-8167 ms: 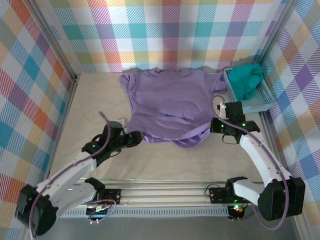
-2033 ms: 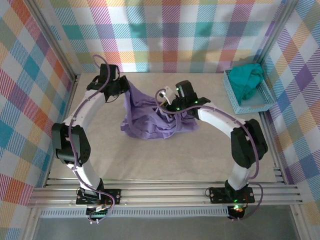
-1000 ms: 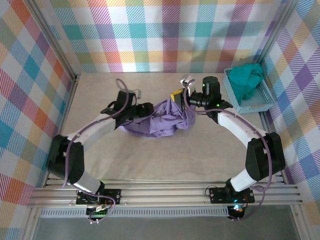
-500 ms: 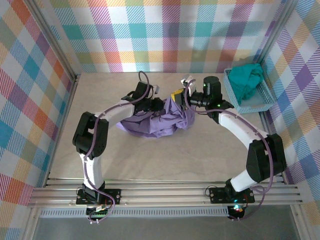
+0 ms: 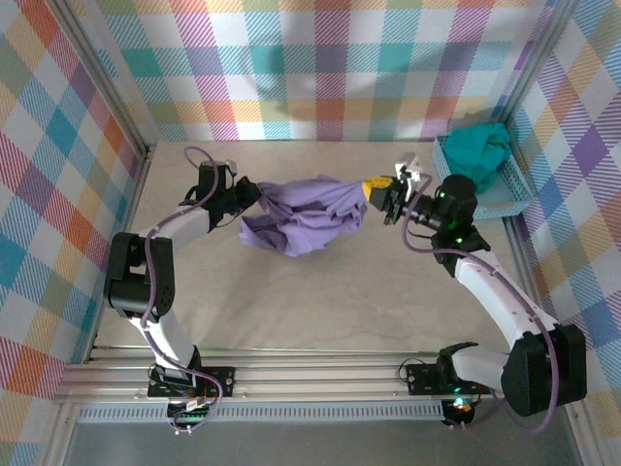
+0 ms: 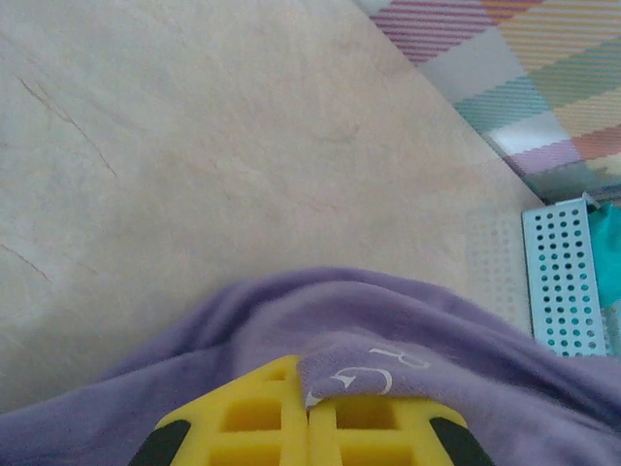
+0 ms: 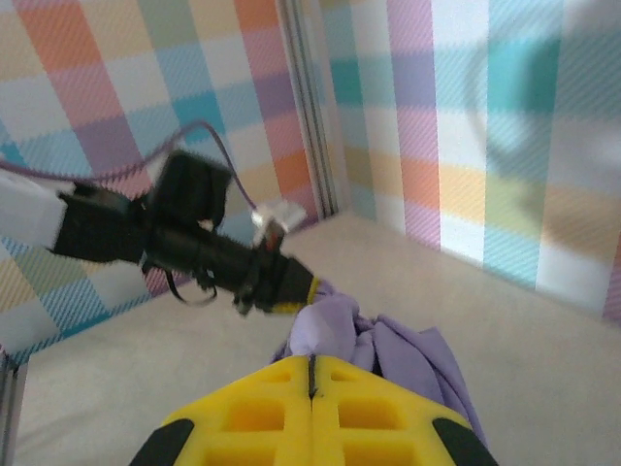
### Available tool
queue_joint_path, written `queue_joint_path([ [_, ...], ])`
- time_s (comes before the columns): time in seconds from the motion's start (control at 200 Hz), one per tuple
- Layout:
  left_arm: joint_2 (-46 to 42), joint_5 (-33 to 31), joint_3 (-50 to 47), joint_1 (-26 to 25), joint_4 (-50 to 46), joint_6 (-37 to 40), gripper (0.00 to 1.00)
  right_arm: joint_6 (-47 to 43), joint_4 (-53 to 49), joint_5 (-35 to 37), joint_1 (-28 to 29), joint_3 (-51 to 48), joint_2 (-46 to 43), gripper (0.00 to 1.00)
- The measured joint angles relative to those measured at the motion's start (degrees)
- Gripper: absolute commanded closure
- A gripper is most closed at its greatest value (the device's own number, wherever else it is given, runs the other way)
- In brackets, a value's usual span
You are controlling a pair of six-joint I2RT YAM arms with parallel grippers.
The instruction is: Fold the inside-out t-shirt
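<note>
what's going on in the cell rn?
The lavender t-shirt is pinched at both ends: left jaws shut on one end, right jaws shut on the other. The shirt hangs bunched between them over the table, not yet folded. The teal garment sits in the blue basket at the far right.

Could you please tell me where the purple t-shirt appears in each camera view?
Top external: the t-shirt is bunched mid-table between the left gripper and right gripper.
Left wrist: lower half, pinched at the bottom edge.
Right wrist: lower centre, just past the right gripper.
Shared landmark: the left gripper, at the shirt's left end from above, centre-left in the right wrist view.
</note>
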Motion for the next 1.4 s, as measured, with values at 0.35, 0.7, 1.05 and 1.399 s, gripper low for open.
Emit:
queue_joint_path([
  [0.35,-4.9,-12.0,-6.8,-6.5,-6.0,9.3,0.46,4.3,0.0,-0.6,0.0,-3.8,4.8,1.00],
  [0.7,-17.9,-10.5,-16.8,-25.8,-1.7,17.0,0.43,10.3,-5.0,3.2,0.0,1.2,5.3,1.00],
  [1.05,-9.1,-11.7,-16.3,-28.4,4.9,19.5,1.00,28.0,-5.4,8.1,0.0,13.2,9.0,1.00],
  [1.399,-15.5,-18.4,-23.9,-37.6,14.6,28.6,1.00,39.3,-4.3,10.3,0.3,29.6,15.0,1.00],
])
